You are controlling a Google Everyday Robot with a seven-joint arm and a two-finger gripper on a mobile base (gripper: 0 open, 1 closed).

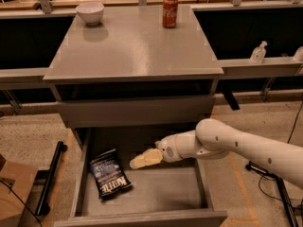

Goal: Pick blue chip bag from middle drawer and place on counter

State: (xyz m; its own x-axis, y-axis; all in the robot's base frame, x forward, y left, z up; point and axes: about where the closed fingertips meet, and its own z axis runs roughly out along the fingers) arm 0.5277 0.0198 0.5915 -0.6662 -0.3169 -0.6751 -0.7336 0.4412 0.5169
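The blue chip bag point(108, 173) lies flat on the floor of the open middle drawer point(156, 193), at its left side. My gripper point(137, 161) reaches in from the right on the white arm point(236, 148) and hovers over the drawer's middle, a little right of and above the bag, apart from it. The counter point(132, 46) is the grey cabinet top above the drawers.
A white bowl point(90, 12) stands at the counter's back left and a red soda can point(170, 12) at its back right. A closed drawer front point(135, 110) sits above the open drawer. A cardboard box point(14, 193) and a black bar point(49, 178) are on the floor at left.
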